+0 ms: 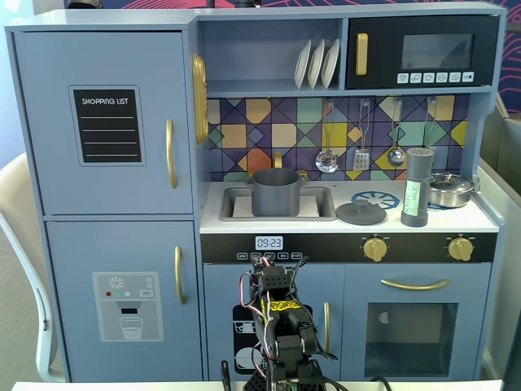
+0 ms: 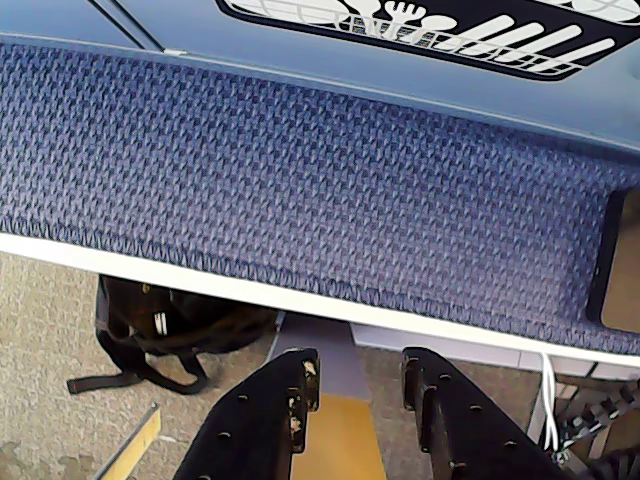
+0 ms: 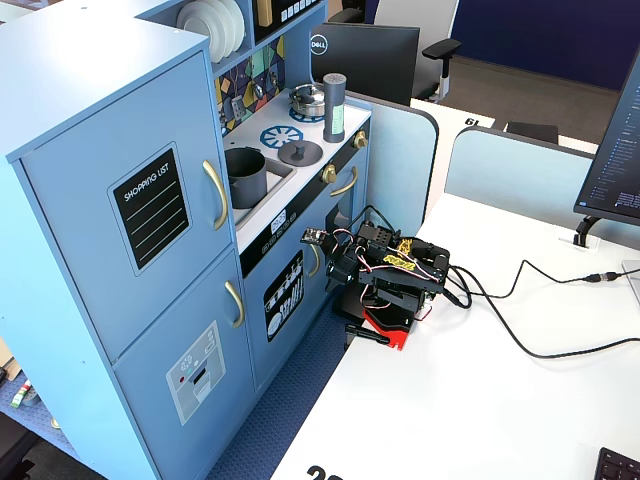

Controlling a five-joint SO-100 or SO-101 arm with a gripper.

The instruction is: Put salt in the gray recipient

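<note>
Toy kitchen (image 1: pixel 106 195): salt (image 1: pixel 416 187) label blurred; claw (image 2: pixel 350 385) empty

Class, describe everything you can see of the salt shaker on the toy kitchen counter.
The salt shaker is a tall, slim, dark-gray cylinder with a paler gray perforated top and a light-green label reading SALT. It stands upright on the white counter, at the front of the blue burner ring, between the flat gray lid and the shiny steel pan. Nothing grips it; it also shows in another fixed view.
</note>
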